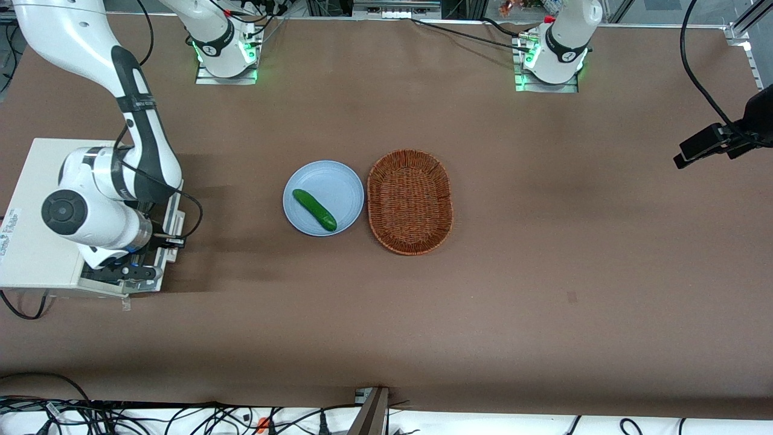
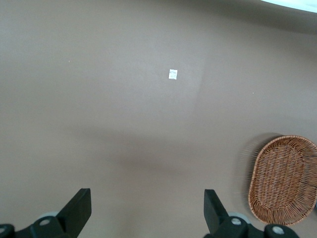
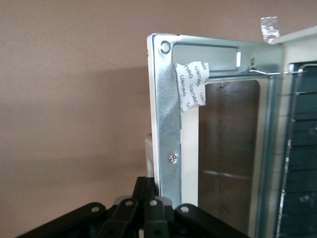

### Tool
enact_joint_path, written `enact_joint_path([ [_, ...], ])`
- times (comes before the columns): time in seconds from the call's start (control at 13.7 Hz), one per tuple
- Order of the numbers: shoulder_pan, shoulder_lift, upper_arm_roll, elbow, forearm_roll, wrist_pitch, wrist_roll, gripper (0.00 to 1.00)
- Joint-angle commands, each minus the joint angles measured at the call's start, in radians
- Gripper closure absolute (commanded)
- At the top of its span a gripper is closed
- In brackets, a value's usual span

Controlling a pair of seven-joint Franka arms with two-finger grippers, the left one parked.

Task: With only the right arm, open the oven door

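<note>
Cables [image 1: 121, 417] trail along the table [image 1: 543, 302] edge closest to the front camera. At the working arm's end stands the oven [image 1: 30, 241], with the right arm [image 1: 139, 121] bent down over its front. The door [image 3: 168, 124] stands away from the oven body: its bare metal inner frame, a taped label [image 3: 192, 85] and the rack [image 3: 302, 148] inside all show in the wrist view. The gripper [image 3: 151, 196] sits at the door's free edge, but whether it is clenched or released cannot be told. The opening stroke seems to be under way and not finished; the next move probably calls for following the hinge's arc so the edge does not slip free. Toward the table's middle, a plate [image 1: 344, 178] holding a cucumber [image 1: 314, 209] lies just beside a basket [image 1: 410, 202]. Both are well apart from the door, so nothing appears to block its swing.
</note>
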Motion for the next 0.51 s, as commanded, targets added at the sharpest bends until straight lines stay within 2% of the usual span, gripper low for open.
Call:
enact_joint_path([
  [0.0,-0.010,0.040,-0.030,-0.030,-0.022,0.034,0.022,1.00],
  [0.22,0.025,0.088,-0.030,-0.030,0.050,0.094,0.045,1.00],
  [0.44,0.050,0.105,-0.001,-0.020,0.102,0.128,0.137,1.00],
])
